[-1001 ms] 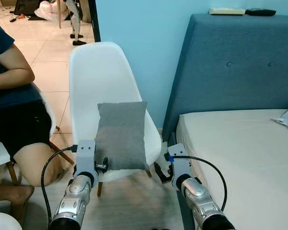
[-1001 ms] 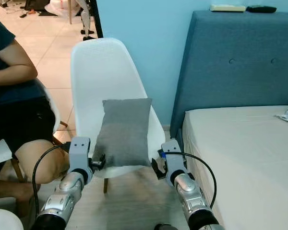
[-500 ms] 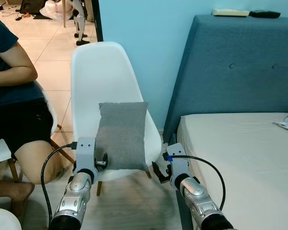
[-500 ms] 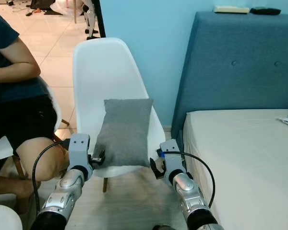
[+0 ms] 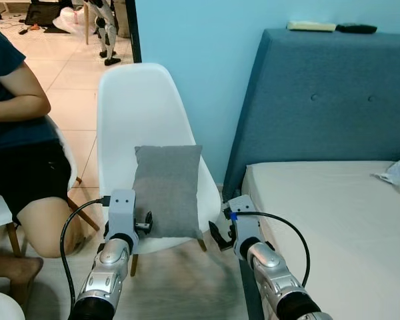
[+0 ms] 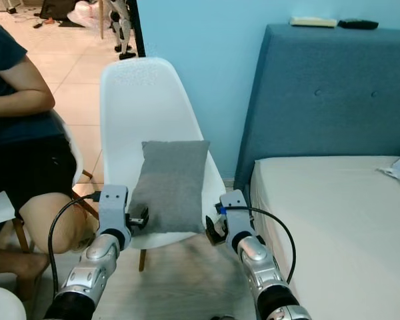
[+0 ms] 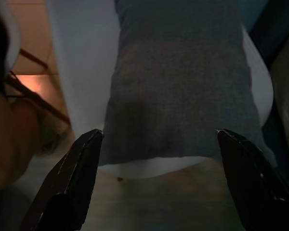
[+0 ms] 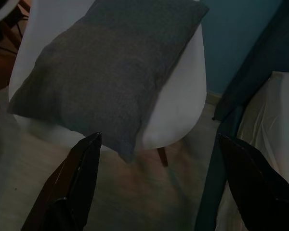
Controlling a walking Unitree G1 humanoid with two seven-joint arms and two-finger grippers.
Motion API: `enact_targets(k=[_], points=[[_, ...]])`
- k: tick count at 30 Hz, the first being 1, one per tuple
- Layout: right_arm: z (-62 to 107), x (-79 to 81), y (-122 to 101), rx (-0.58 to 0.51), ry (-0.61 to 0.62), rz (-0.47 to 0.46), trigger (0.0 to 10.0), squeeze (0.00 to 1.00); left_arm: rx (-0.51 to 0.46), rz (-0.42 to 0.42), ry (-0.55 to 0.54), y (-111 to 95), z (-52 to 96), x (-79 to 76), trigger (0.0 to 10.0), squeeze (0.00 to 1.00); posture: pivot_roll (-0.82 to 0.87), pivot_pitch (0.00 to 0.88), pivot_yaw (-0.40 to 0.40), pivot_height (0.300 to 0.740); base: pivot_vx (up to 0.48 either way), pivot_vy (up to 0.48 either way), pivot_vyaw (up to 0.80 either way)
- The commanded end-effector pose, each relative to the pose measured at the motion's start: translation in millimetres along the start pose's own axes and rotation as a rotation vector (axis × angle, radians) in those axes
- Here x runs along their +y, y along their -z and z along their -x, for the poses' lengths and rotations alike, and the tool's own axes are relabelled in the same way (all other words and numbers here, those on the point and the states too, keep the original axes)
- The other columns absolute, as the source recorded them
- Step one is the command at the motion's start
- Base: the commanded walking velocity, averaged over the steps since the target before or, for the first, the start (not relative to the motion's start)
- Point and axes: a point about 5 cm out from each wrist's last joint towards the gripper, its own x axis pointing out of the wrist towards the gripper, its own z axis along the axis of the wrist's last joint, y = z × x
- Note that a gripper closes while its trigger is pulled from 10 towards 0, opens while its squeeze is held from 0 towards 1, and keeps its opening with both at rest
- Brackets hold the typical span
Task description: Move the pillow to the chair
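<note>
My left hand: fingers spread wide, holding nothing, just short of the seat's front edge.
My right hand: likewise wide open and empty, off the seat's front right corner.
Pillow: grey, leaning on the backrest of the white chair, lower edge at the seat's front edge.
Risk: it overhangs slightly; a nudge from either hand could tip it to the floor.
Person: seated close left; arm swing could clip the knee.
Bed: right, near my elbow.
</note>
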Motion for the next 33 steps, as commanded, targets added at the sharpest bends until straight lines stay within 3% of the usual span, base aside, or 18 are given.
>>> enact_targets(k=[1, 5, 10, 33], points=[[1.0, -0.3, 3.7, 0.01, -0.003, -0.005, 10.0, 0.0, 0.007, 0.008, -0.005, 3.9, 0.8, 0.0, 10.0, 0.0, -0.02, 0.066, -0.05, 0.74, 0.0, 0.0, 0.0], [0.6, 0.0, 3.3, 0.01, -0.006, -0.002, 10.0, 0.0, -0.001, 0.043, 0.001, 2.4, 1.2, -0.5, 10.0, 0.0, -0.02, 0.064, -0.05, 0.74, 0.0, 0.213, 0.0], [0.0, 1.2, 2.9, 0.01, -0.01, -0.001, 10.0, 0.0, -0.002, 0.031, -0.004, 1.9, 0.7, 0.8, 10.0, 0.0, -0.02, 0.066, -0.048, 0.74, 0.0, 0.48, 0.0], [4.4, -0.4, 10.1, 0.023, 0.01, -0.014, 10.0, 0.0, 0.03, -0.026, 0.025, 6.8, -1.4, -2.3, 10.0, 0.0, -0.03, 0.076, -0.022, 0.74, 0.0, 0.0, 0.0]])
